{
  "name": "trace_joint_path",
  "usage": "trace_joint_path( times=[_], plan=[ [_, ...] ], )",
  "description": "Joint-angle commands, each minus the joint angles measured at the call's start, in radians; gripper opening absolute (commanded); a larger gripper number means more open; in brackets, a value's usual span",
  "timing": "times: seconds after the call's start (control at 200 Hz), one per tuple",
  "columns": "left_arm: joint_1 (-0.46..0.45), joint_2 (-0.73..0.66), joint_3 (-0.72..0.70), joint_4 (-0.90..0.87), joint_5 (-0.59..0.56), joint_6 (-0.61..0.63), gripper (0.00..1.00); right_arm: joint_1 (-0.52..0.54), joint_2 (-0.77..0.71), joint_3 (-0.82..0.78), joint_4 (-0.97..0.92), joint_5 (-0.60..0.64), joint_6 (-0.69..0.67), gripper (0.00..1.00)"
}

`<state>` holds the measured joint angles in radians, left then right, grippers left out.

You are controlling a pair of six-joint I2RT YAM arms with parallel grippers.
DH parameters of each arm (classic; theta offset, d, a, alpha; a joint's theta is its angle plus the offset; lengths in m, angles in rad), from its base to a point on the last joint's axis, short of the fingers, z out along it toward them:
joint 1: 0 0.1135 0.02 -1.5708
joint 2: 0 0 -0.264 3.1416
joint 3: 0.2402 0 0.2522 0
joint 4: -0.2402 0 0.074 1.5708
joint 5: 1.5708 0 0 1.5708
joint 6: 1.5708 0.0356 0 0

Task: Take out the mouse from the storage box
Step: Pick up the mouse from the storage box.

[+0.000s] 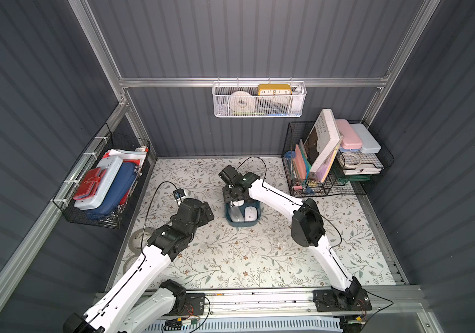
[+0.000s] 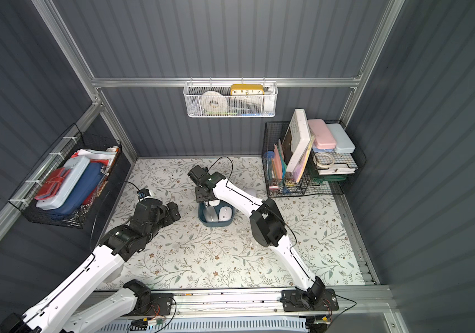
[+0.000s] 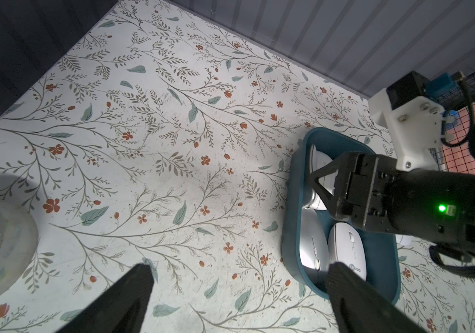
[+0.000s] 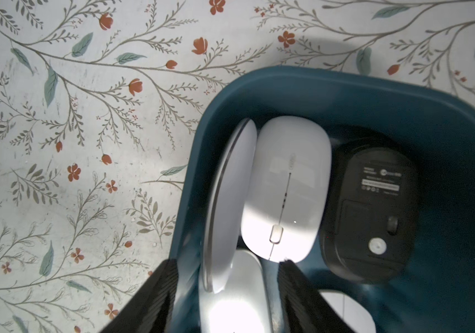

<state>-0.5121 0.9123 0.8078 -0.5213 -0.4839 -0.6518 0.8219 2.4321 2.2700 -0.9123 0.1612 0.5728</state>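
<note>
Since the storage box [image 4: 345, 86] is crowded, right gripper [image 4: 227, 262] straddles the mouse [image 4: 227, 187] standing on edge, jaws half apart; contact unclear. Left gripper [image 3: 239, 291] hovers beside it, wide open, empty.

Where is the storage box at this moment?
In a top view the storage box sits near the middle of the floral mat, directly under the right gripper.

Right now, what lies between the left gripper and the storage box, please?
Only bare floral mat between left gripper and storage box, in both top views.
</note>
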Motion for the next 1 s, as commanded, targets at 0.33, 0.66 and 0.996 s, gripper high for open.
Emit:
trace_joint_path(
  times=[0.33,0.66,0.996],
  plan=[
    [0.0,0.0,0.002,-0.012,-0.013,0.007,0.99,-0.015,0.06,0.024,0.014,-0.045,0.015,0.5],
    [0.0,-0.004,-0.002,-0.019,-0.015,0.003,0.99,-0.019,0.098,0.056,-0.001,-0.043,0.023,0.48],
    [0.0,0.0,-0.01,-0.014,-0.014,0.003,0.99,-0.035,0.101,0.072,0.019,-0.059,0.027,0.43]
  ],
)
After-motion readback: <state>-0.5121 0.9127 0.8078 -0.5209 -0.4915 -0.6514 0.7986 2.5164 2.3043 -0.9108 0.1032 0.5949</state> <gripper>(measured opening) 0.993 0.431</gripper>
